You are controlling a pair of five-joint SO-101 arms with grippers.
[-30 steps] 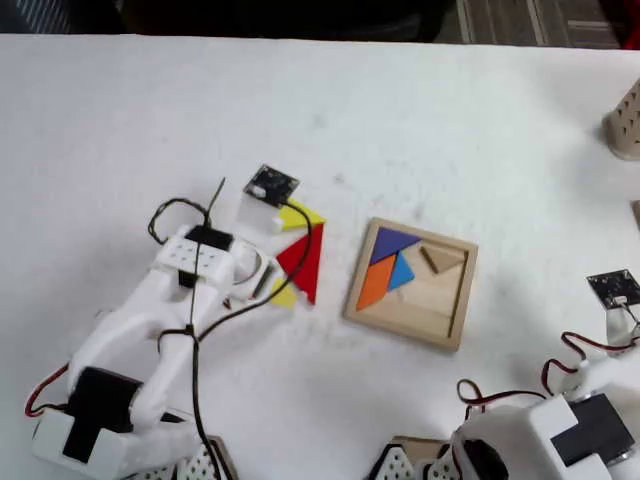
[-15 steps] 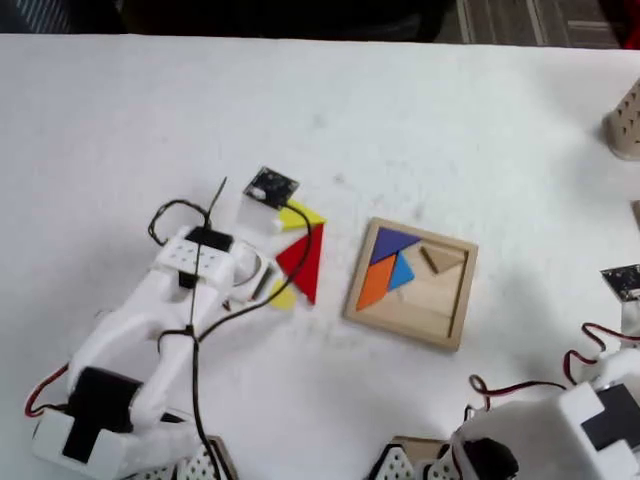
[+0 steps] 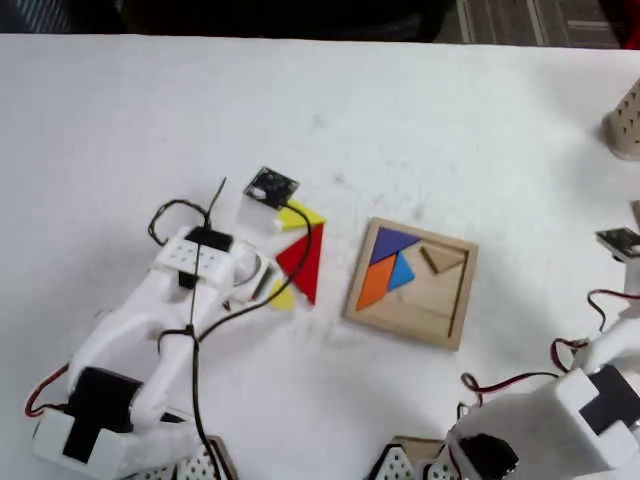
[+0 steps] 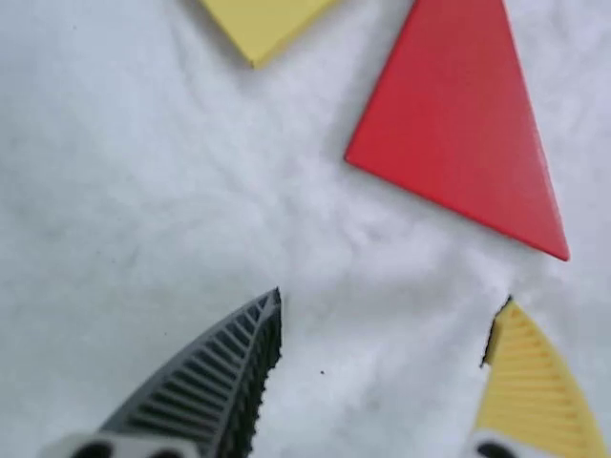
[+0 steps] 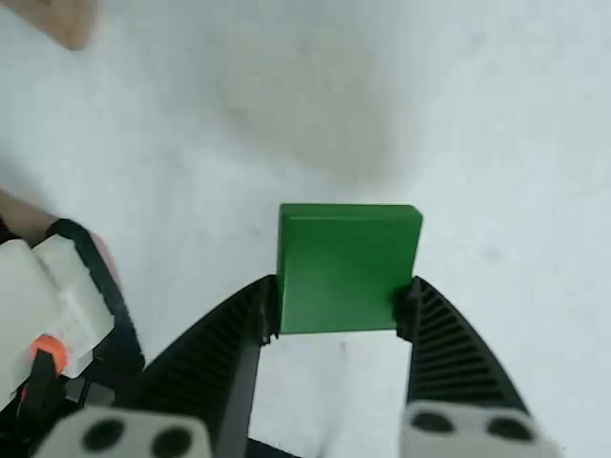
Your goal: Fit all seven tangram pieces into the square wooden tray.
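Observation:
The square wooden tray (image 3: pixel 458 300) lies right of centre and holds a purple, a blue and an orange piece plus a wood-coloured one. A red triangle (image 3: pixel 302 262) (image 4: pixel 458 143) and a yellow piece (image 3: pixel 303 215) (image 4: pixel 263 19) lie on the table left of the tray. My left gripper (image 3: pixel 272 288) (image 4: pixel 387 315) stands open just short of the red triangle, touching nothing. At the table's right edge, the right gripper (image 5: pixel 341 296) is shut on a green square (image 5: pixel 348 267), a finger on each side of it.
The right arm's wrist (image 3: pixel 620 240) is well clear of the tray. A tan object (image 3: pixel 625 125) stands at the far right. White cloth covers the table, with wide bare areas at the back and left.
The right arm's wrist has moved toward the far right edge of the table. The left arm and the pieces by the tray have not moved.

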